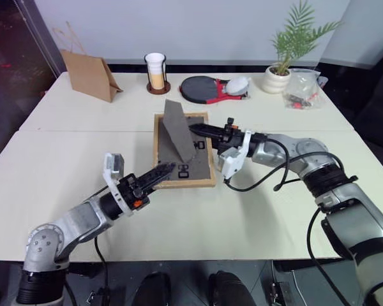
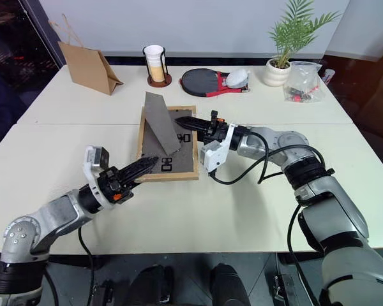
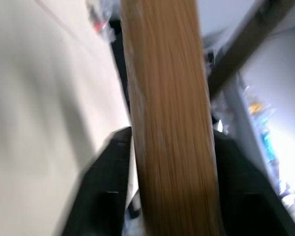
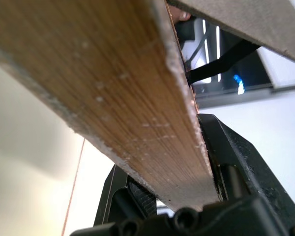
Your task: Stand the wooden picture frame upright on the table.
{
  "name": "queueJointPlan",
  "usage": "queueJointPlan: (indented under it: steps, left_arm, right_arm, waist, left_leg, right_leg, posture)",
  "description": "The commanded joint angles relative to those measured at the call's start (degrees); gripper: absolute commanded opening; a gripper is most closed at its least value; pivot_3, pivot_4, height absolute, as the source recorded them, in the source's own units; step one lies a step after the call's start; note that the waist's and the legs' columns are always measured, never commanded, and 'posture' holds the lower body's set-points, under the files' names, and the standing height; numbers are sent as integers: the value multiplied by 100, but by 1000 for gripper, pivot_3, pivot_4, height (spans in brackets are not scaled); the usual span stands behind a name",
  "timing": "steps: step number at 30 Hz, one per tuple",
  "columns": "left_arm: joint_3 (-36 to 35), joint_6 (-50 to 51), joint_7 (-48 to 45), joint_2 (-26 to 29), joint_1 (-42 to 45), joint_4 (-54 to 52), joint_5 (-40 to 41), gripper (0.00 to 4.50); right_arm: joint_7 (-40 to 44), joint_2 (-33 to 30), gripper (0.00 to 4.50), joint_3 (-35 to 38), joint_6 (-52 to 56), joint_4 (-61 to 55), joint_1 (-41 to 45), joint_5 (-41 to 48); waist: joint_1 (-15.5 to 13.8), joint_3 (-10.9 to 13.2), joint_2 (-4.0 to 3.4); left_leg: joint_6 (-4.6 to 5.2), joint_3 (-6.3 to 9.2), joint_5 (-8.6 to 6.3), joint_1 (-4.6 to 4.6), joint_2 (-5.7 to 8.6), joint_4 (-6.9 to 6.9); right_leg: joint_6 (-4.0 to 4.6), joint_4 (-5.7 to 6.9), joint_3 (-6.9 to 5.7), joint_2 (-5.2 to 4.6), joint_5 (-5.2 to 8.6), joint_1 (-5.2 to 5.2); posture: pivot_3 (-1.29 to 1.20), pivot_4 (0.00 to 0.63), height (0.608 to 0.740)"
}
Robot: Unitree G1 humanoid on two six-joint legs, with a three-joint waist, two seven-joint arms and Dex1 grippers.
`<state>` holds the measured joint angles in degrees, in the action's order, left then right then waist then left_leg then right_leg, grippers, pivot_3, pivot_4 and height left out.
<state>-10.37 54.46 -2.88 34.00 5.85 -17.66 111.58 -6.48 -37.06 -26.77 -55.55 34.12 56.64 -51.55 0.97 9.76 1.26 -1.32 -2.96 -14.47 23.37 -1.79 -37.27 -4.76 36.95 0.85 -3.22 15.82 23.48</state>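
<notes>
Left gripper (image 1: 165, 171) sits at the near left corner of the wooden picture frame (image 1: 201, 167), its fingers astride the wooden rim but parted, not pinching. The frame is held in the air above the middle of the table (image 1: 70, 166), its back to the eye views, fold-out stand (image 1: 177, 131) raised. Right gripper (image 1: 198, 129) is closed on the frame's right rim.

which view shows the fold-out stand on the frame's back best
The right eye view: the stand rises whole off the wooden picture frame. The left eye view shows it similarly; both wrist views give close wood edge, the right one a grey strip, possibly the stand.
</notes>
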Motion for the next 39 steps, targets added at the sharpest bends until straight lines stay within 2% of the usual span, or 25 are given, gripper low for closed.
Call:
queueJointPlan:
  steps: [1,4,8,11,13,16,18,20,27,33,35,36,39]
  left_arm:
    - [-277,268,-757,461,-71,-185,-459,4329]
    - [-744,346,-1778,1081,-289,-116,-1215,4426]
    - [-1236,106,-3023,1837,-459,97,-2431,4426]
    - [-1217,-68,-3473,2008,-281,347,-3070,4426]
    - [-1133,-124,-3539,1957,-108,429,-3357,4426]
    - [-1034,-78,-3446,1753,64,290,-3493,4426]
    - [-998,-7,-3330,1603,100,102,-3484,4426]
    - [-982,59,-3205,1492,136,-39,-3464,4426]
    - [-986,170,-2790,1336,348,-246,-3360,4426]
    - [-1131,282,-2685,1434,329,-429,-3230,4426]
    - [-1173,305,-2740,1495,303,-450,-3241,4500]
    - [-1184,311,-2791,1535,287,-456,-3279,4500]
    - [-1145,276,-3022,1682,256,-439,-3504,4500]
  right_arm:
    - [352,-26,1120,264,-88,1,66,729]
    - [969,-26,1120,290,-186,193,66,1482]
    - [3582,221,1120,268,699,109,-230,4242]
    - [5941,457,1120,579,3452,-938,-645,6814]
    - [6862,490,1120,741,4770,-1404,-712,7674]
    - [7850,537,1120,817,6371,-1647,-568,8359]
    - [8370,667,1120,798,7018,-1361,-386,8449]
    - [8701,876,1120,777,7082,-779,-224,8223]
    - [9063,1730,1120,850,6244,1703,205,7227]
    - [9047,2154,1120,1083,5821,2867,396,6660]
    - [9096,2191,2134,1161,5826,3006,425,6535]
    - [9172,2194,2479,1197,5871,3015,415,6489]
    - [9347,2118,3884,1214,6005,2842,323,6310]
  waist:
    - [4,0,0]
    - [21,0,0]
    - [34,2,-2]
    - [17,3,-5]
    - [0,6,-9]
    - [-9,7,-11]
    - [-1,7,-10]
    - [28,6,-9]
    - [24,7,-11]
    - [69,7,-10]
    - [115,7,-10]
    - [128,7,-10]
    - [158,7,-11]
  left_leg:
    - [2,-1,-1,-2,0,0]
    - [13,1,-7,-4,-2,1]
    - [27,1,-15,-6,-8,6]
    - [28,8,-16,-9,-13,7]
    - [31,12,-18,-8,-13,7]
    - [36,16,-21,-5,-8,7]
    - [37,16,-23,-5,-6,9]
    - [35,18,-23,-5,-7,12]
    - [32,14,-23,7,-4,22]
    - [28,9,-22,14,-3,24]
    - [25,10,-20,13,-3,24]
    - [25,10,-20,12,-3,23]
    - [24,11,-20,12,-2,24]
  right_leg:
    - [2,0,0,1,1,0]
    - [2,4,-1,4,1,0]
    - [2,7,-3,11,1,1]
    - [2,6,-8,10,1,-5]
    - [-1,11,-14,-9,-1,-5]
    - [-1,11,-25,-26,0,-3]
    - [0,10,-24,-31,0,-2]
    - [2,10,-24,-32,0,0]
    - [16,9,-21,-35,7,19]
    - [2,11,-18,-36,-1,30]
    - [2,13,-18,-36,-1,28]
    - [3,15,-18,-36,-1,27]
    - [3,15,-18,-37,-1,28]
  posture:
    - [0,150,740]
    - [0,150,740]
    - [0,150,740]
    - [0,150,740]
    - [0,150,740]
    - [0,150,740]
    - [0,150,740]
    - [0,150,740]
    - [0,150,740]
    - [0,150,740]
    - [0,150,740]
    - [0,150,740]
    - [0,150,740]
